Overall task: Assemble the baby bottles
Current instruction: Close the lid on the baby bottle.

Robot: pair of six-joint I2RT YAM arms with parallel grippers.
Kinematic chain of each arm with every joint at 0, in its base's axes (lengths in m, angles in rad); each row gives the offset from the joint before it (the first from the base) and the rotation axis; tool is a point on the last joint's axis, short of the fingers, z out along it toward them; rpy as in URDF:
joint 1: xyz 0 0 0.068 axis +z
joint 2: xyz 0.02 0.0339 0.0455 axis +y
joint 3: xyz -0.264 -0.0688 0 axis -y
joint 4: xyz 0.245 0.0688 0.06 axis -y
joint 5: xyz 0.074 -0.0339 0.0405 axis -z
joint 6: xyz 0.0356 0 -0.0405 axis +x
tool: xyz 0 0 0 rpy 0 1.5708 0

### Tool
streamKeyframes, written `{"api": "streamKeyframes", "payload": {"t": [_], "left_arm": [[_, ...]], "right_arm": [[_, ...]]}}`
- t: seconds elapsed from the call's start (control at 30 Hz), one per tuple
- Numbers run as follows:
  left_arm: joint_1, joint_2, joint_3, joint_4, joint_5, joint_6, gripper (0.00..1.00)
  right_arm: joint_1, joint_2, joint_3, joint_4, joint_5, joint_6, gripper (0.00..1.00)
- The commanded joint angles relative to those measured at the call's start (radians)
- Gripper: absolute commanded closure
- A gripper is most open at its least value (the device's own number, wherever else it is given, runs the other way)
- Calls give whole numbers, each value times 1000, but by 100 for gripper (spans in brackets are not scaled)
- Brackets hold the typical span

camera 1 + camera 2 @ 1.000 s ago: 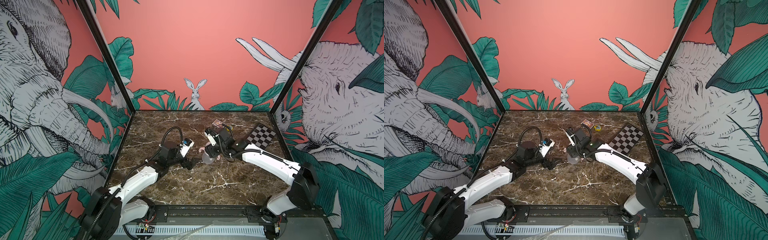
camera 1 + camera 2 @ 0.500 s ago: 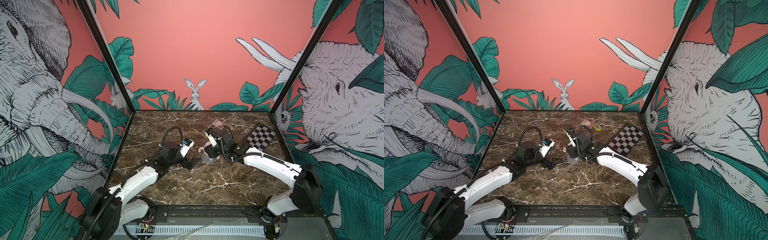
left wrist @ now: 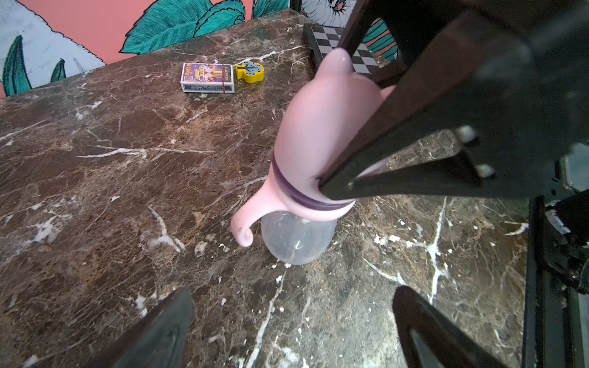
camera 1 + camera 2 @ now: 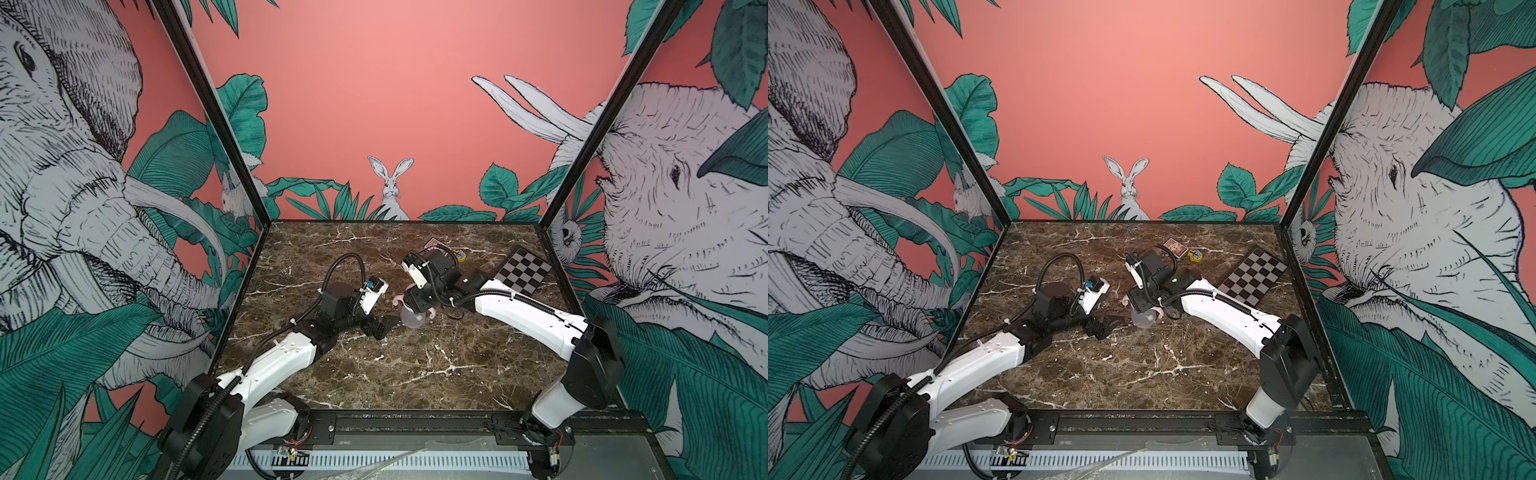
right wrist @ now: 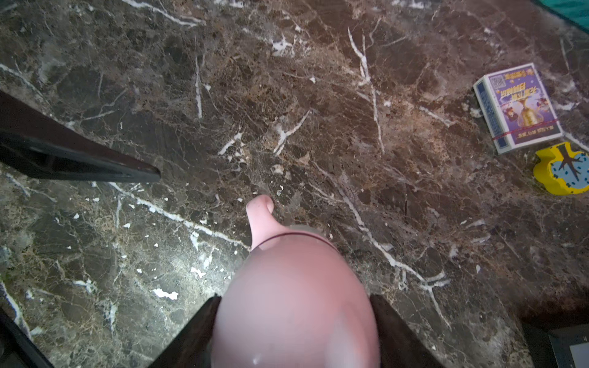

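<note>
Edged nearer left jaws: baby bottle (image 3: 298, 237), tilted above table (image 3: 127, 191), cap (image 3: 318, 127) clamped between right jaws; left jaws apart, bottle straight ahead, untouched.

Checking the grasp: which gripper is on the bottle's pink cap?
The right gripper, clamped on the pink cap; the left gripper is open and empty.
</note>
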Motion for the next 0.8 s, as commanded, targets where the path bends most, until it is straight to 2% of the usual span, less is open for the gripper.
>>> {"api": "streamKeyframes", "payload": {"t": [0.0, 0.1, 0.37, 0.77], "left_arm": [[7, -17, 13, 0, 2, 9, 1], [7, -17, 13, 1, -1, 8, 1], [7, -14, 20, -1, 0, 9, 1], [7, -5, 23, -8, -20, 9, 1]], "right_arm": [[2, 66, -10, -214, 0, 11, 34], [3, 90, 28, -267, 31, 12, 35], [2, 123, 57, -256, 37, 2, 35], [5, 218, 214, -453, 72, -19, 37]]}}
